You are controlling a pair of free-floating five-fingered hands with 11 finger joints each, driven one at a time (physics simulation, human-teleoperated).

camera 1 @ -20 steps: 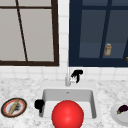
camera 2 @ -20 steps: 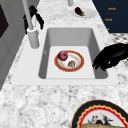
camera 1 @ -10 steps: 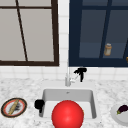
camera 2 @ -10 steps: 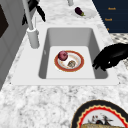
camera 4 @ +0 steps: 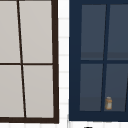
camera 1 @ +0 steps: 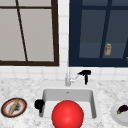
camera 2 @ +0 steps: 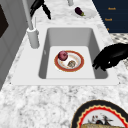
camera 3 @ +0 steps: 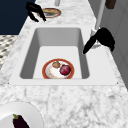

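My right hand [camera 1: 85, 73] hovers over the counter behind the sink, just right of the faucet [camera 1: 68, 75], fingers straight and pointing down, holding nothing. It also shows beside the faucet [camera 3: 98, 17] as the right hand [camera 3: 103, 37] and far back as the right hand [camera 2: 37, 6]. My left hand [camera 1: 39, 103] floats at the sink's front left rim, fingers relaxed and empty; it is the left hand [camera 2: 112, 56] and the left hand [camera 3: 35, 10]. In the sink [camera 2: 47, 45] lies a red-rimmed plate [camera 2: 60, 68] with a red onion [camera 2: 62, 55] and a brownish piece [camera 2: 71, 63].
A large red sphere [camera 1: 67, 115] covers the sink's front in the front view. A patterned plate [camera 1: 13, 107] with a pale stick-like item sits on the left counter. A white plate with an eggplant [camera 1: 122, 109] sits on the right. A small bottle [camera 1: 108, 49] stands behind the dark window.
My right hand has drifted slightly to the right, away from the faucet. The left hand and the things in the sink have stayed put.
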